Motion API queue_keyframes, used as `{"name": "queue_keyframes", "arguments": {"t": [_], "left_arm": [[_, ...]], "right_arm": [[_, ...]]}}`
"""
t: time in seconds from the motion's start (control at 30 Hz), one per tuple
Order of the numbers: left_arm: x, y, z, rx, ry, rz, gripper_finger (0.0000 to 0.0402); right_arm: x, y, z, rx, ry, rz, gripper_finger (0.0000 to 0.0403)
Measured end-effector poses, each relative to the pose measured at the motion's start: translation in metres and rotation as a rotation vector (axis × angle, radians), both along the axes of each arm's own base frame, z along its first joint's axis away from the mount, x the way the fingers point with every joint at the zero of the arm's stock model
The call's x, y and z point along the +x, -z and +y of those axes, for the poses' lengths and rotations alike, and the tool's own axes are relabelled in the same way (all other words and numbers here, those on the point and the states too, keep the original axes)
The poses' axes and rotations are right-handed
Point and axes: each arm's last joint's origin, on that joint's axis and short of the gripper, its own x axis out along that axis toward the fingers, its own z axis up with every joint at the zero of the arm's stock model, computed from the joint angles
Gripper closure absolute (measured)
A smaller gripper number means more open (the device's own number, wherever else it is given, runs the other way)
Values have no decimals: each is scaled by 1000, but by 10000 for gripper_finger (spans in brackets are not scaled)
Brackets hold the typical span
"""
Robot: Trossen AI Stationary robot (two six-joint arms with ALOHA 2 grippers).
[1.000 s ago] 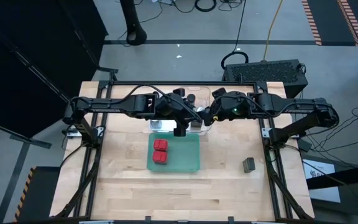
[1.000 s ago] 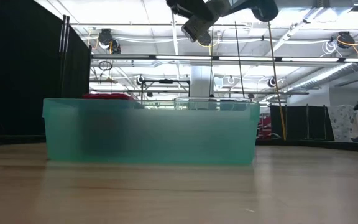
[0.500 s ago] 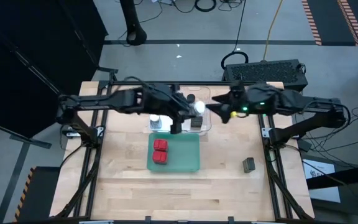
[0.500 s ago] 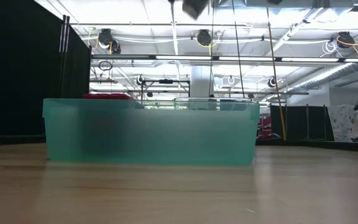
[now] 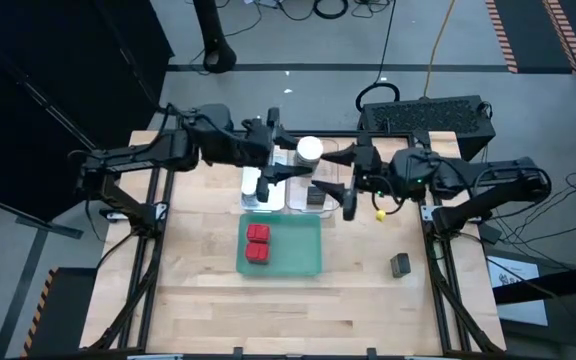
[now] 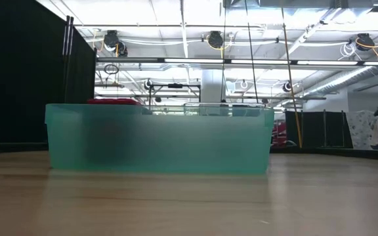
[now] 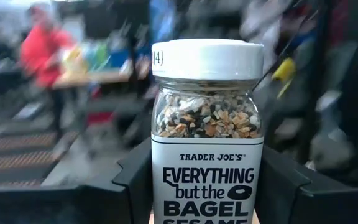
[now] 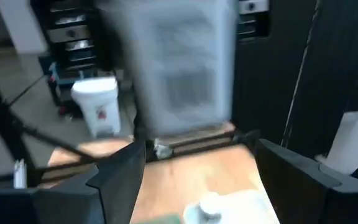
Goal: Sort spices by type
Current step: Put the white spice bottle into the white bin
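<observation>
Your left gripper [image 7: 207,186] clamps a white-lidded jar [image 7: 207,124] of bagel seasoning, held above the trays at the table's far edge. Your right gripper [image 8: 197,180] hangs beside it with fingers wide, holding nothing. Two red tins [image 5: 258,244] sit in the green tray [image 5: 303,255]; a grey tin [image 5: 400,264] lies apart, toward the right.

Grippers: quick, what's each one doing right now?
Left gripper: closed on a white-lidded jar.
Right gripper: open, holding nothing.
</observation>
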Motion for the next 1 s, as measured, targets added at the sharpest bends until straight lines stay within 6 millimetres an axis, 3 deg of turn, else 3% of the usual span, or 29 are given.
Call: {"name": "queue_keyframes", "arguments": {"t": [0.1,0.5,0.67,0.83,0.93,1.0], "left_arm": [[-1,-6,3,7,86,-65,200],[4,-4,6,-26,127,-65,200],[9,-3,6,-34,123,-90,200],[11,0,7,-45,116,-65,200],[11,1,7,-49,106,-58,200],[11,2,7,-50,93,-50,175]], "right_arm": [[6,-2,-3,-5,15,-41,117],[14,-10,-5,-83,-40,-139,123],[23,-4,-7,-87,-36,-112,157],[25,-1,-7,-97,-44,-99,237],[25,-1,-6,-100,-46,-95,243],[25,-1,-7,-100,-43,-93,243]]}}
